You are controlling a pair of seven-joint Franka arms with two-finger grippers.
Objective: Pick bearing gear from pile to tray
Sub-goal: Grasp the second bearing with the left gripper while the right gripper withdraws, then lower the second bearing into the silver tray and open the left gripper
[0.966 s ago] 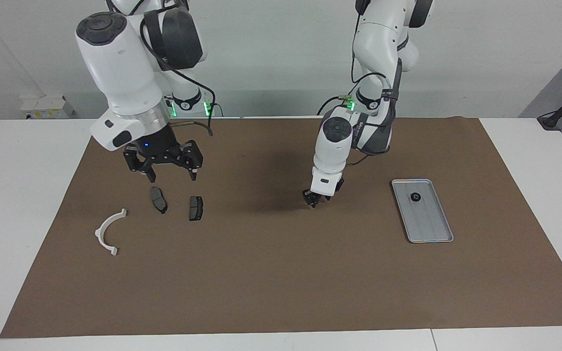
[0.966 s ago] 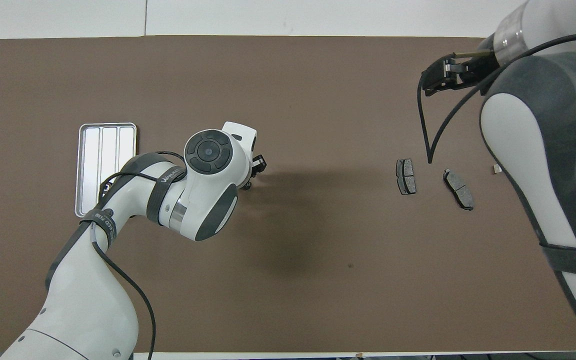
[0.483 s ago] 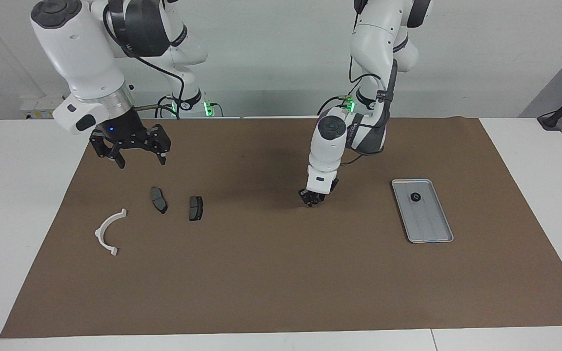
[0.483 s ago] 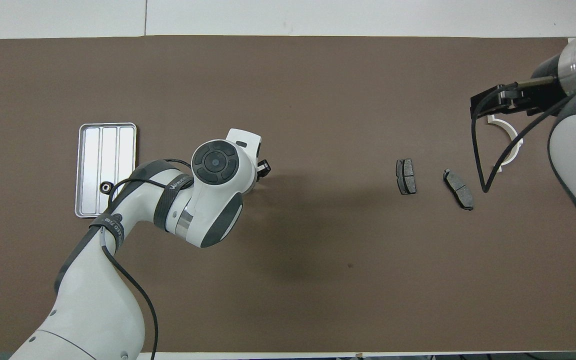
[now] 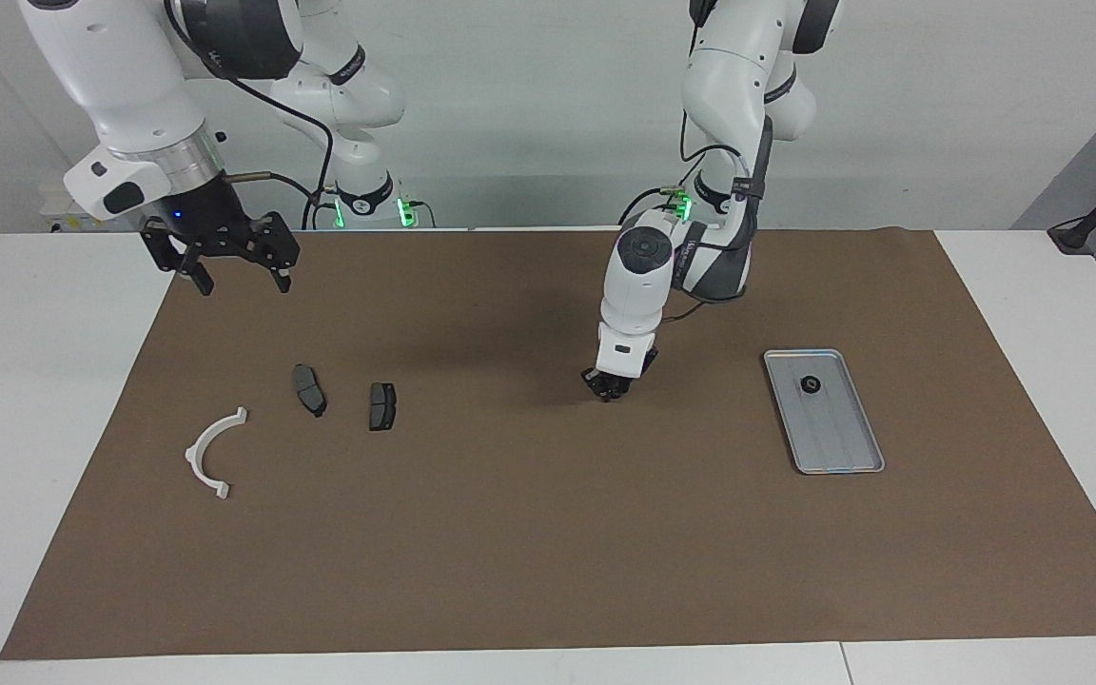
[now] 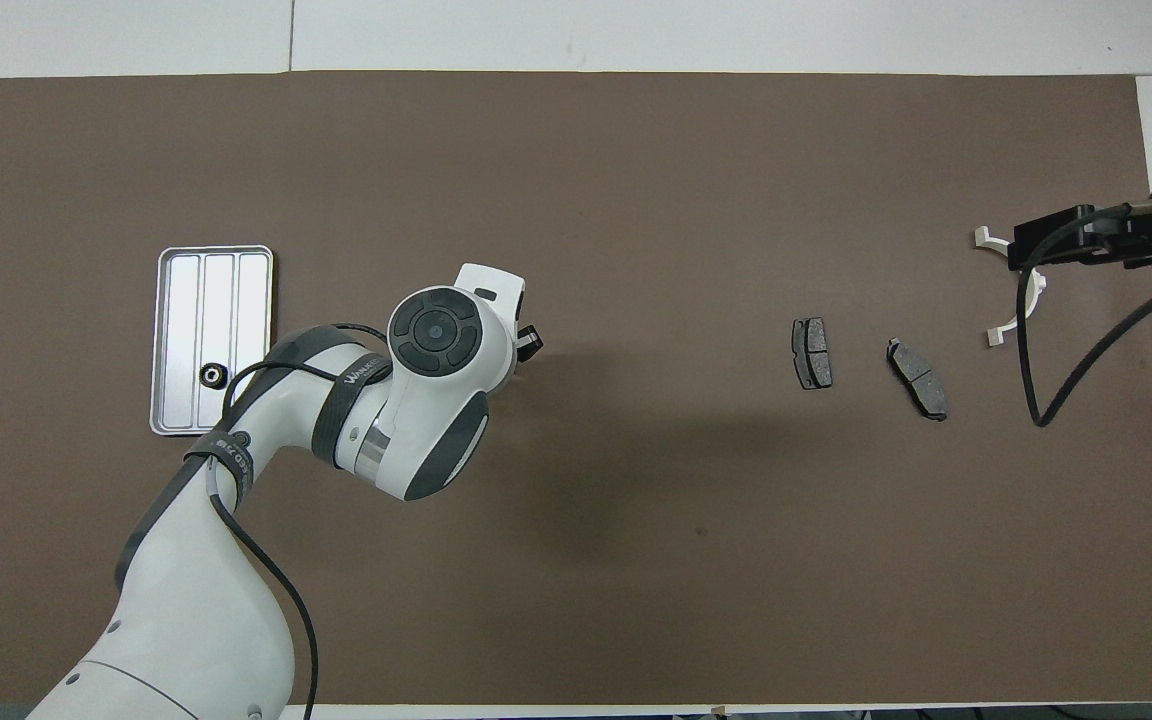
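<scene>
The pile lies at the right arm's end of the brown mat: a white half-ring bracket (image 5: 210, 457) (image 6: 992, 337) and two dark grey brake pads (image 5: 310, 390) (image 5: 381, 406) (image 6: 812, 353) (image 6: 917, 378). The silver tray (image 5: 838, 468) (image 6: 162, 340) lies at the left arm's end with one small black ring (image 5: 810, 384) (image 6: 212, 375) in it. My right gripper (image 5: 236, 276) (image 6: 1076, 240) is open and empty, raised over the mat's edge at the right arm's end. My left gripper (image 5: 613, 390) (image 6: 526, 345) is down at the mat mid-table, between pile and tray.
The brown mat (image 5: 548, 552) covers most of the white table. The left arm's elbow (image 6: 426, 390) hangs over the mat beside the tray. A cable (image 6: 1031, 400) loops down from the right gripper.
My right gripper has risen from over the brake pads and moved toward the right arm's end of the table. My left gripper has stayed low at mid-table, barely shifting.
</scene>
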